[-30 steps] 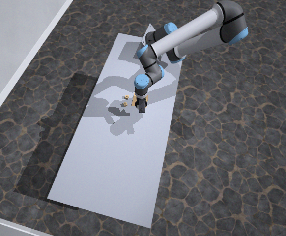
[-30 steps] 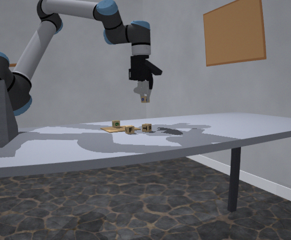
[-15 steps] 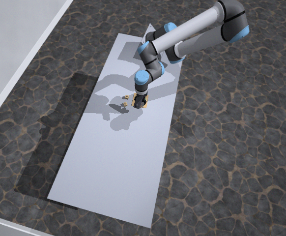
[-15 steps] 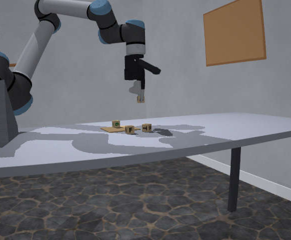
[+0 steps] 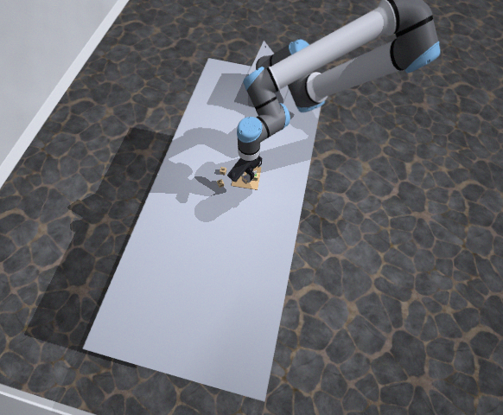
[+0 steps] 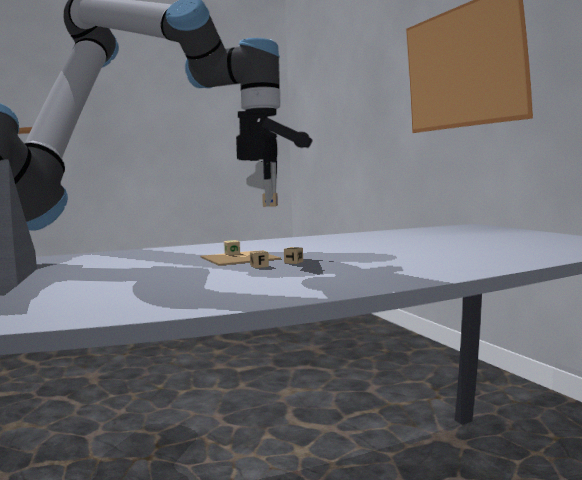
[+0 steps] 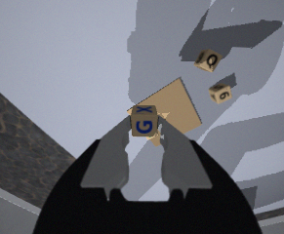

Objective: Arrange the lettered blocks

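A pale grey desk (image 6: 513, 248) stands on dark legs (image 6: 468, 356) over a floor (image 6: 291, 413) of dark, irregular stones with brownish joints. Plain grey walls (image 6: 363, 170) meet in a corner, a white skirting board (image 6: 529, 364) along their foot. An orange-brown board (image 6: 469, 67) hangs high on one wall. Broad shadows cross the desk.

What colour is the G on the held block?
Blue, on a tan block in the end effector; wrist view shows it best.

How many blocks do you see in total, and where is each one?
4. One is held in the gripper above the table; one sits on the mat; two rest on the table beside it.
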### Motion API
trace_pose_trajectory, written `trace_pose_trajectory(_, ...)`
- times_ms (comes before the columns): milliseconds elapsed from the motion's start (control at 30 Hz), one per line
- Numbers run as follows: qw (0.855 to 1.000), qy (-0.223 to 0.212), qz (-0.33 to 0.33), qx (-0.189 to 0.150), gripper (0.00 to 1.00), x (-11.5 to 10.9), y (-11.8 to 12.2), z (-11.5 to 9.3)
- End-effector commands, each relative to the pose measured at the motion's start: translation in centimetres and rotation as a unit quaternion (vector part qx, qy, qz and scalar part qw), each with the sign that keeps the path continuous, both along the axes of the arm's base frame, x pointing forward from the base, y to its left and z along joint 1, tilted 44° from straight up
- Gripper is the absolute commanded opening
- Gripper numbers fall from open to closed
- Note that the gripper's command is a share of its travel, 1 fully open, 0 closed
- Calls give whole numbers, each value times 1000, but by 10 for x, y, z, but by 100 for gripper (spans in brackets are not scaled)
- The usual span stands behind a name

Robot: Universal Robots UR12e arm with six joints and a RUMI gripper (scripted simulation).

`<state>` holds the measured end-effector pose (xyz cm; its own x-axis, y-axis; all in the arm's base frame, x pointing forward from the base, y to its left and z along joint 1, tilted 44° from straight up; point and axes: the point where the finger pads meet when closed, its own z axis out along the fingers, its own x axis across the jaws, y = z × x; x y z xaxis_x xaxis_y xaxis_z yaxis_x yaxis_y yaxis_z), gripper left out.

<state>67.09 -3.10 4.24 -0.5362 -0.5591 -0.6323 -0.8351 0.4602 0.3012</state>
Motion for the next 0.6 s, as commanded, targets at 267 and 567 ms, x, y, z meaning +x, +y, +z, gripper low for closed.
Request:
trace_pose_trajectory(267, 983, 126, -133, 21, 9, -30, -2, -8)
trace_pose_trajectory(567, 957, 199, -209, 34, 9, -48, -2, -13)
